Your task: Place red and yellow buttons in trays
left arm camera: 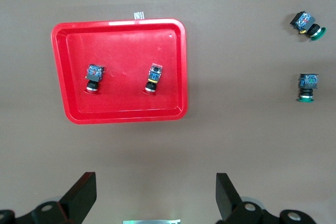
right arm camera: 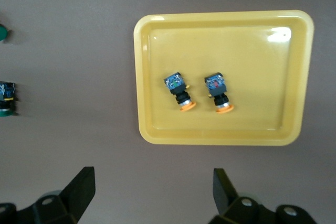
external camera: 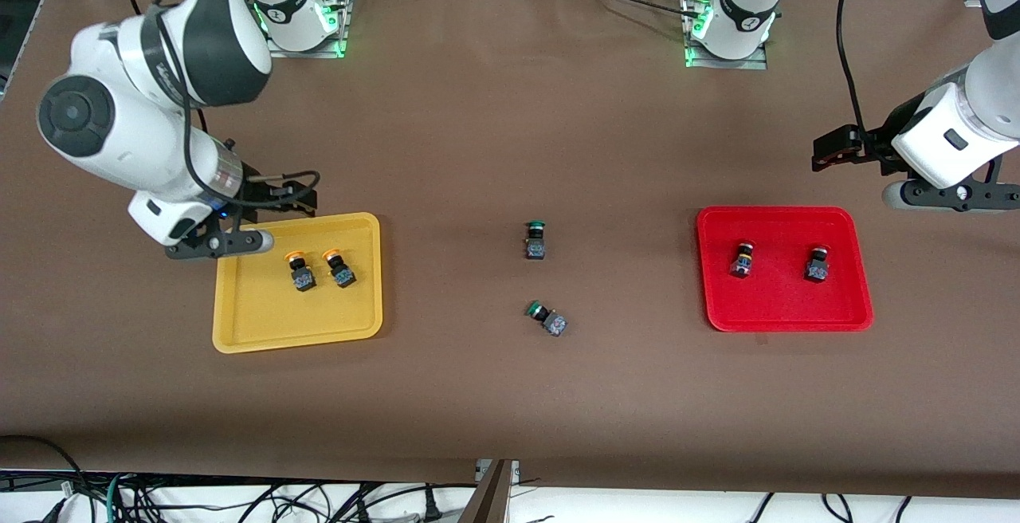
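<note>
- Counting six push-button switches on the brown bench [external camera: 510, 108]: two yellow-capped, two red-capped, two green-capped.
- Counting two trays: yellow tray [external camera: 239, 324] toward the right arm's end, red tray [external camera: 785, 220] toward the left arm's end, well apart.
- Lying in the yellow tray, both on their sides and just beside each other without touching: first yellow button [external camera: 300, 272] and second yellow button [external camera: 339, 267]; seen likewise in the right wrist view at [right arm camera: 179, 92] and [right arm camera: 219, 92].
- Lying in the red tray, set apart from one another: first red button [external camera: 742, 259] and second red button [external camera: 816, 264]; seen in the left wrist view at [left arm camera: 151, 78] and [left arm camera: 94, 77].
- Resting on the bare bench between the trays: one green button [external camera: 535, 239] and, nearer to the front camera, another green button [external camera: 547, 319] lying tilted.
- Hanging over the yellow tray's edge nearest the robot bases: right tool [external camera: 267, 204], fingers [right arm camera: 79, 190] spread wide, holding nothing, touching nothing.
- Hanging over the bench just off the red tray's corner at the left arm's end: left tool [external camera: 833, 152], fingers [left arm camera: 81, 195] spread wide too, holding nothing, clear of tray and buttons.
</note>
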Robot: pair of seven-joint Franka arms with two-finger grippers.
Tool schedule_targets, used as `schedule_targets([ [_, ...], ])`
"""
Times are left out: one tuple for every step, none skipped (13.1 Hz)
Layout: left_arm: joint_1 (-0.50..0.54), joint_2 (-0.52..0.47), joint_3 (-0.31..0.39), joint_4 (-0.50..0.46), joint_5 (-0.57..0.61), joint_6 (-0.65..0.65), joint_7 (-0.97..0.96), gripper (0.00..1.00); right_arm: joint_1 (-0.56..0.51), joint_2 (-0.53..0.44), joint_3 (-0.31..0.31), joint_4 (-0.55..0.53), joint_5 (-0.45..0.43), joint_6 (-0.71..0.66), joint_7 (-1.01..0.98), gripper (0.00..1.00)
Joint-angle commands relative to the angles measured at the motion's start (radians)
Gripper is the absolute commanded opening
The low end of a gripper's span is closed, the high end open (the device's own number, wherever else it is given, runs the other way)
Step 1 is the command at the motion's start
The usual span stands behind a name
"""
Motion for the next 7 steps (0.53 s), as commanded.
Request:
schedule_targets([
  [-0.004,0.016,0.003,0.036,0.004,-0.019,-0.003,1.00,0.002,-0.122,0.005,-0.123,-0.048,0.005,0.016,0.99],
  [-0.004,0.016,0.003,0.036,0.004,-0.019,-0.003,1.00,-0.001,-0.150,0.007,-0.148,-0.059,0.005,0.016,0.99],
  [-0.002,0.016,0.003,0.036,0.003,-0.019,-0.001,1.00,-0.016,-0.172,0.016,-0.160,-0.072,0.002,0.014,0.99],
  [-0.002,0.016,0.003,0.036,0.003,-0.019,-0.001,1.00,-0.043,-0.181,0.039,-0.156,-0.089,-0.014,0.013,0.99],
  [-0.002,0.016,0.003,0.036,0.003,-0.019,-0.001,1.00,-0.101,-0.184,0.095,-0.150,-0.098,-0.023,0.004,0.99],
  [-0.002,0.016,0.003,0.036,0.003,-0.019,-0.001,1.00,-0.175,-0.198,0.170,-0.146,-0.102,-0.025,0.002,0.99],
  [-0.004,0.016,0.003,0.036,0.003,-0.019,-0.003,1.00,-0.226,-0.207,0.229,-0.145,-0.118,-0.025,0.002,0.99],
])
